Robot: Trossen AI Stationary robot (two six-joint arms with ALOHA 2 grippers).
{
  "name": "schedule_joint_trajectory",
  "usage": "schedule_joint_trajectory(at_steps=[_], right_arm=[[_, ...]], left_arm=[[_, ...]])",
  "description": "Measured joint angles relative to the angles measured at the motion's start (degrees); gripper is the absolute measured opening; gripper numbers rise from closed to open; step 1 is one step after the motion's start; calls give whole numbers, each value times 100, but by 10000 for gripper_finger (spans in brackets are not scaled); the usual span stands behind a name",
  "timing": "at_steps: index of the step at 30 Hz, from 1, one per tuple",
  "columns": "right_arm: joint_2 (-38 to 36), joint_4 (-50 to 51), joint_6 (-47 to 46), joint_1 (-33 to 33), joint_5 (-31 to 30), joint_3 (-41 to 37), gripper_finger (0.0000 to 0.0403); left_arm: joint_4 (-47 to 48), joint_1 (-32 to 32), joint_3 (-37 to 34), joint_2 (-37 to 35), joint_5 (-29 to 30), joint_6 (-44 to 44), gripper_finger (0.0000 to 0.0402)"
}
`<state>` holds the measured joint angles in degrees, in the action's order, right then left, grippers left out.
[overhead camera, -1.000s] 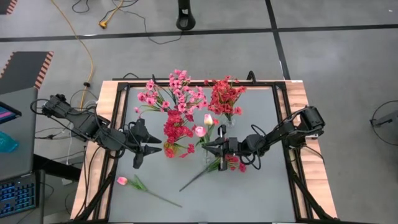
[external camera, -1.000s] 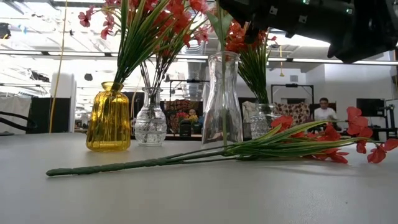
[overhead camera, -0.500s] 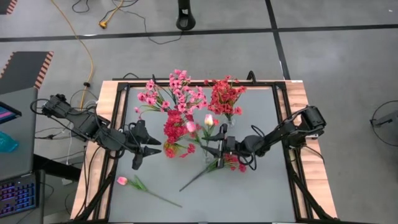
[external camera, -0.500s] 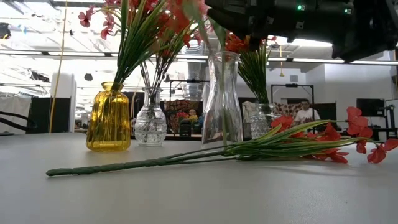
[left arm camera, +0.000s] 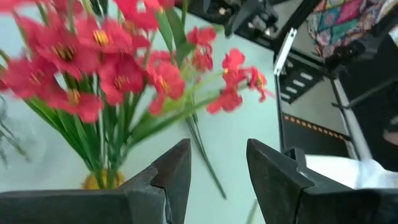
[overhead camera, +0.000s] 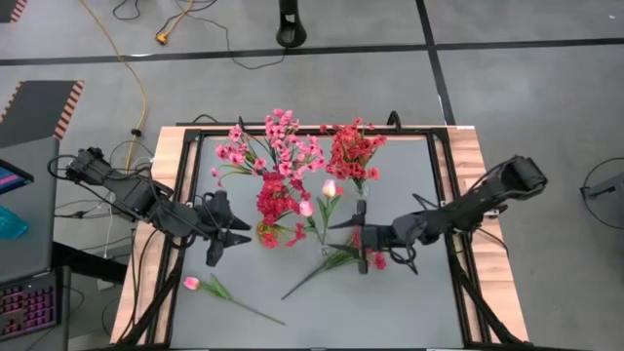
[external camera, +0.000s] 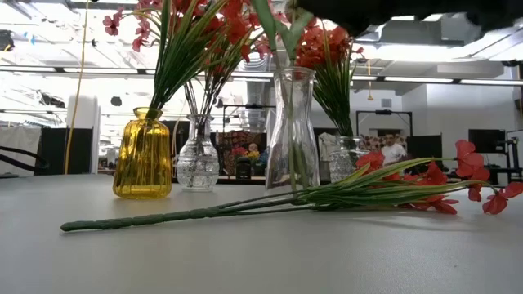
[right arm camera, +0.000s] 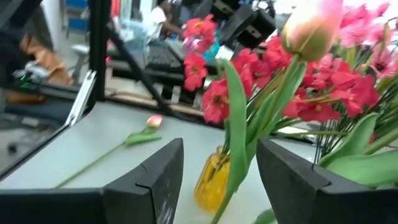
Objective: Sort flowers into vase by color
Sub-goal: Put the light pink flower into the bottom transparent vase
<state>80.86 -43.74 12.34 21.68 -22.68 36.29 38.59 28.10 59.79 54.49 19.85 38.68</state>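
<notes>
Right gripper [overhead camera: 363, 241] partly open, empty, mid-table beside clear vase [external camera: 292, 131] holding pale tulips [overhead camera: 329, 188]; red sprig [external camera: 343, 196] awaits sorting. Left gripper [overhead camera: 216, 237] open, empty, near left edge.

Floor beyond bench's far edge: yellow cable [overhead camera: 136, 78], black round base [overhead camera: 292, 29] | off bench's left edge: keyboard [overhead camera: 29, 304], striped hazard mat [overhead camera: 44, 105] | room behind: seated person [external camera: 395, 149], dark monitor [external camera: 484, 140]
</notes>
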Motion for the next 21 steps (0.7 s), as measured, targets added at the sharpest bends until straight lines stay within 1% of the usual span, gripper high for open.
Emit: schedule_joint_trajectory(at_steps=[4,6,9,12,14,17,19,21], right_arm=[[-452,681,-23,113,0,0,230],[-633,915,-158,158,0,0,230],[-861,1198,-392,203,2,0,230],[-1018,1357,-559,203,2,0,230],[-1073,1381,-658,198,2,0,230],[-1093,1367,-674,196,2,0,230],[-1072,1372,-675,194,2,0,230],[-1033,1382,-675,196,2,0,230]], left_arm=[[219,6,0,24,-282,424,142],[339,53,2,110,-314,726,142],[557,184,2,358,-471,1288,142],[638,285,2,709,-883,1989,142],[654,344,2,935,-1259,2603,142],[715,421,2,1274,-1865,3790,142],[735,504,2,1511,-2079,4628,142],[730,594,2,1737,-2174,5419,142]])
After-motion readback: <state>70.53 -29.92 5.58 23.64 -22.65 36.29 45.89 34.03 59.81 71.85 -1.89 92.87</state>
